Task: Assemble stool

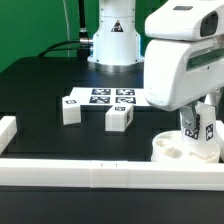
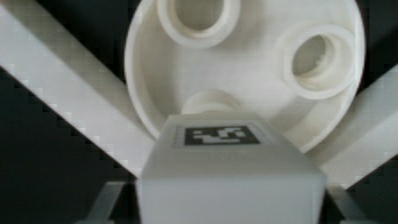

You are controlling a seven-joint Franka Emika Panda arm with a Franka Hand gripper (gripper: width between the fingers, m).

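The round white stool seat (image 1: 168, 151) lies flat on the black table at the exterior view's lower right, against the front bar. My gripper (image 1: 198, 120) stands right over it, shut on a white tagged leg (image 1: 192, 131) held upright, its lower end at the seat. In the wrist view the leg (image 2: 228, 160) fills the space between my fingers (image 2: 121, 200), and its far end meets the seat (image 2: 231, 60) at one socket. Two other sockets show open. Two loose legs (image 1: 72, 108) (image 1: 120, 116) lie mid-table.
The marker board (image 1: 110, 97) lies flat behind the loose legs. Long white bars edge the table at the front (image 1: 90, 175) and at the exterior view's left (image 1: 6, 132). The arm's base (image 1: 112, 40) stands at the back.
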